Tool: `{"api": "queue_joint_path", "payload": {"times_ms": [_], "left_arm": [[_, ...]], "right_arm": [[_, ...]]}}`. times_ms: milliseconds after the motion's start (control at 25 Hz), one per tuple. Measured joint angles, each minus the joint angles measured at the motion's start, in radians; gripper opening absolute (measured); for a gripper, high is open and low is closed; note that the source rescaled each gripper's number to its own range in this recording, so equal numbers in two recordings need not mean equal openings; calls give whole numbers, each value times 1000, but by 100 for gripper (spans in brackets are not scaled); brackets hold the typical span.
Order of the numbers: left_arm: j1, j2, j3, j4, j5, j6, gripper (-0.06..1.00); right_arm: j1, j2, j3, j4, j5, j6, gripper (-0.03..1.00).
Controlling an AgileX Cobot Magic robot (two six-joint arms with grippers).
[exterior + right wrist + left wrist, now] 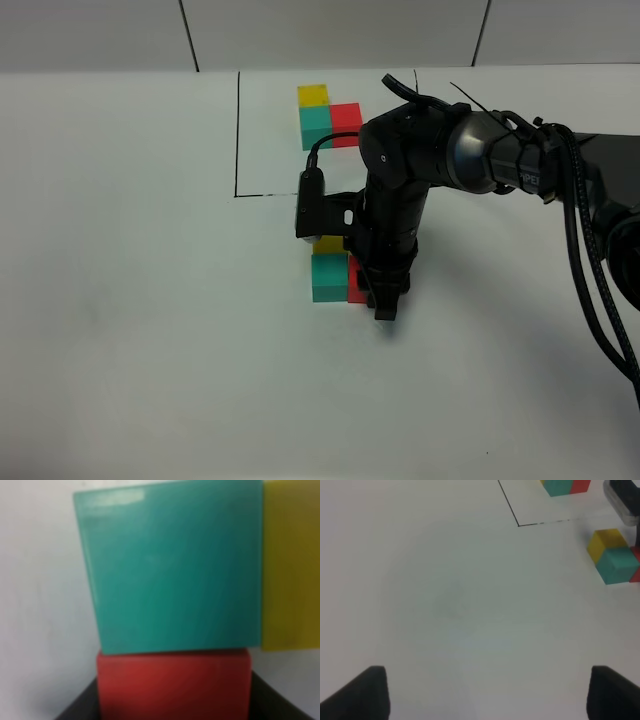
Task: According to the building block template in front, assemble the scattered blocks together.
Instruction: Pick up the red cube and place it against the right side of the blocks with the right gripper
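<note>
The building block template is a yellow, teal-green and red L-shaped cluster inside a thin black frame at the back. The scattered blocks sit together mid-table: yellow behind teal-green, with red against the teal-green one's right side. My right gripper points down, shut, its fingers against the red block's right face. The right wrist view shows the teal-green block, the yellow and the red close up. My left gripper is open over bare table, holding nothing.
The white table runs wide to the left and front of the blocks. A tiled wall stands behind it. The right arm's black cables hang at the right side. The left wrist view shows the block group far off to one side.
</note>
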Motion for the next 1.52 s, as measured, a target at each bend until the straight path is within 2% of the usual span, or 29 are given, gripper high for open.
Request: {"api": "queue_joint_path", "payload": {"times_ms": [680,1520], "left_arm": [[0,0,0,0,0,0,90],[0,0,0,0,0,0,91]], "right_arm": [[0,0,0,26,-13,-51,2],[-1,1,0,53,-37,-62,2]]}}
